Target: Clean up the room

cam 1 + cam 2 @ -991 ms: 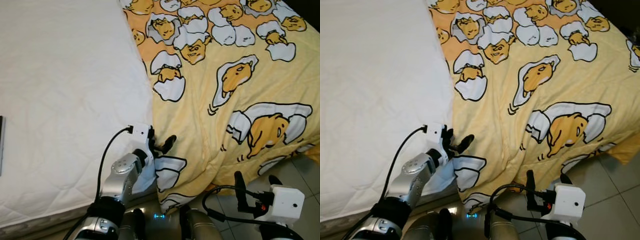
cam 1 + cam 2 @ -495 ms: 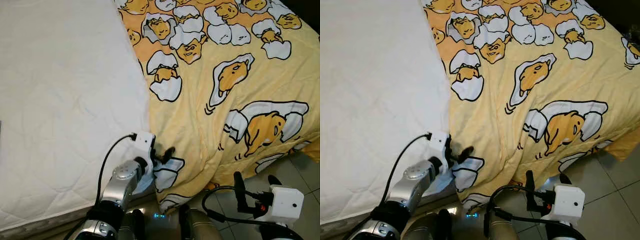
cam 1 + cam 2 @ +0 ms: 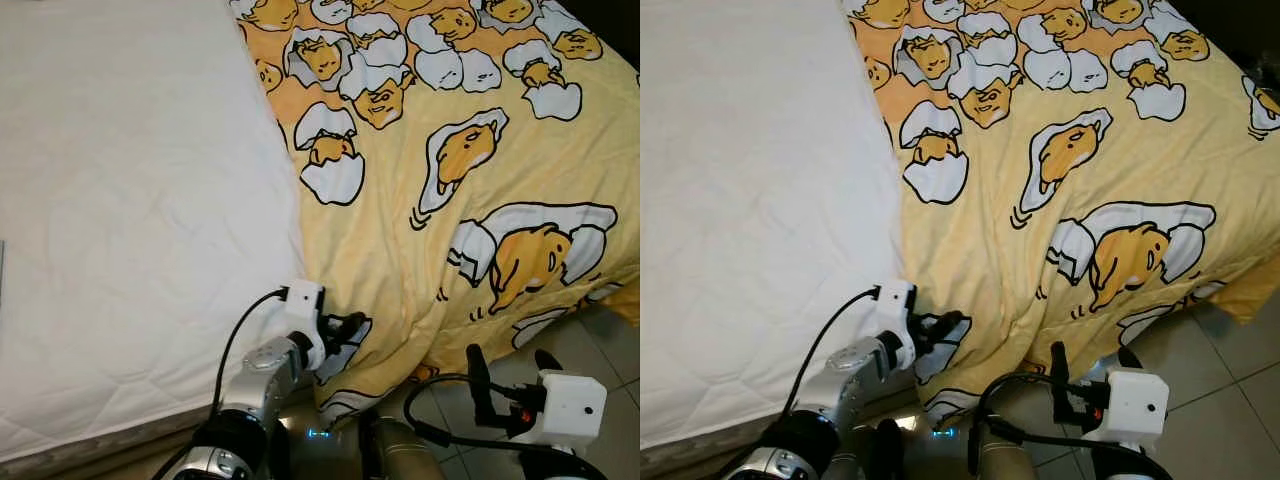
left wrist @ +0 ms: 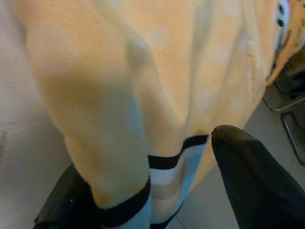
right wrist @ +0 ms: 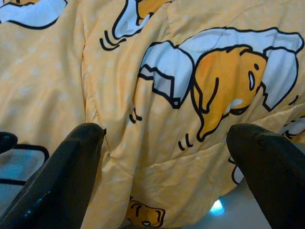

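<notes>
1. Covering the right part of the bed, the yellow blanket (image 3: 470, 170) with egg cartoon prints hangs over the foot edge toward the tiled floor (image 3: 600, 345).
2. Left gripper (image 3: 340, 330) sits at the blanket's lower edge, its fingers open around a fold of the fabric.
3. Right gripper (image 3: 505, 375) hovers low near the hanging corner, fingers apart.
4. White mattress (image 3: 130, 200) lies bare beside the blanket.
</notes>
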### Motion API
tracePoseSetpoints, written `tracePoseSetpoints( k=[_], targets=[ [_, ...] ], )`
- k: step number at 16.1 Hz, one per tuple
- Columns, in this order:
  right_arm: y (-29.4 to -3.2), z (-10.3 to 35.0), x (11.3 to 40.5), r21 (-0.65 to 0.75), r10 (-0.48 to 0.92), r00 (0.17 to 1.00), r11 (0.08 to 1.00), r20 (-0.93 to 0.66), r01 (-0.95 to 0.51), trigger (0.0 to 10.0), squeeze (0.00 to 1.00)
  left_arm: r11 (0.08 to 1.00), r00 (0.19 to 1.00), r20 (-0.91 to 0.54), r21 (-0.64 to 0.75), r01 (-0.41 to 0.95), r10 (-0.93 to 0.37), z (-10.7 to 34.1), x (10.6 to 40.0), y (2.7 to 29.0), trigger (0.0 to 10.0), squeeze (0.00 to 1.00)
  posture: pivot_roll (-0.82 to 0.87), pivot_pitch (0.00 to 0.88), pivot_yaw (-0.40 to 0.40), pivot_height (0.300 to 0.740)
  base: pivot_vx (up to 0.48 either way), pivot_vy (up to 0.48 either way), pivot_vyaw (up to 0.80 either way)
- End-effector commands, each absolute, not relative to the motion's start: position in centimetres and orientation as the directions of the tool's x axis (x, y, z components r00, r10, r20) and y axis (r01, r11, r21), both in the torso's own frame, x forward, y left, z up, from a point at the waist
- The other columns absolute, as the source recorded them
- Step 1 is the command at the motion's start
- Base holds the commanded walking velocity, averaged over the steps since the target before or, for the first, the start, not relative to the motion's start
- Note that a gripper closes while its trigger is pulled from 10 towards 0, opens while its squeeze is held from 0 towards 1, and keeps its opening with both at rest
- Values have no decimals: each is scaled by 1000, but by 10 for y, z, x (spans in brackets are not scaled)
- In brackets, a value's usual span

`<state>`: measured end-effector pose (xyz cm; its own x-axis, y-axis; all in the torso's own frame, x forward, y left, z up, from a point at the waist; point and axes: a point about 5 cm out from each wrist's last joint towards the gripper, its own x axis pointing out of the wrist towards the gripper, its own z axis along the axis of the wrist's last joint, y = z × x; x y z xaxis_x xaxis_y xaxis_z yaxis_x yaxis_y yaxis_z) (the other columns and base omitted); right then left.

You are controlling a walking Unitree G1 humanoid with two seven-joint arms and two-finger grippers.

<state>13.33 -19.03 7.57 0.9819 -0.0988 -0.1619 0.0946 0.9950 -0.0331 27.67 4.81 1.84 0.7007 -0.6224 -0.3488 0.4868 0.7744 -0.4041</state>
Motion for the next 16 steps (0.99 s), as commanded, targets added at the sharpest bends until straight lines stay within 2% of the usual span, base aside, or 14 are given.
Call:
tracePoseSetpoints(
  k=[1, 4, 10, 11, 13, 15, 16],
  targets=[
    [-194, 74, 127, -39, -115, 975, 993, -189, 110, 10000, 306, 721, 626, -367, -432, 541, -689, 10, 262, 31, 0, 0, -210, 225, 4, 740, 0, 0, 0],
    [-195, 72, 125, -40, -122, 973, 992, -197, 116, 10000, 306, 666, 603, -292, -419, 617, -742, 19, 263, 25, 0, 0, -212, 232, 10, 740, 0, 0, 0],
    [-196, 70, 126, -45, -127, 971, 992, -204, 120, 10000, 302, 580, 515, -272, -298, 758, -813, 26, 256, 12, 0, 0, -208, 233, 7, 740, 0, 0, 0],
    [-196, 70, 125, -46, -125, 970, 992, -209, 118, 10000, 306, 503, 444, -270, -215, 837, -854, 28, 247, 4, 0, 0, -205, 235, 5, 740, 0, 0, 0],
    [-194, 68, 125, -45, -120, 969, 993, -214, 113, 10000, 306, 394, 353, -289, -94, 915, -890, 29, 233, -5, 0, 0, -203, 237, 5, 740, 0, 0, 0],
    [-194, 68, 126, -45, -117, 969, 993, -216, 110, 10000, 306, 287, 281, -332, 31, 957, -901, 26, 222, -12, 0, 0, -202, 237, 5, 740, 0, 0, 0],
    [-194, 68, 126, -45, -117, 969, 993, -216, 110, 10000, 306, 269, 269, -346, 51, 962, -899, 25, 220, -12, 0, 0, -203, 235, 6, 740, 0, 0, 0]
  ],
)
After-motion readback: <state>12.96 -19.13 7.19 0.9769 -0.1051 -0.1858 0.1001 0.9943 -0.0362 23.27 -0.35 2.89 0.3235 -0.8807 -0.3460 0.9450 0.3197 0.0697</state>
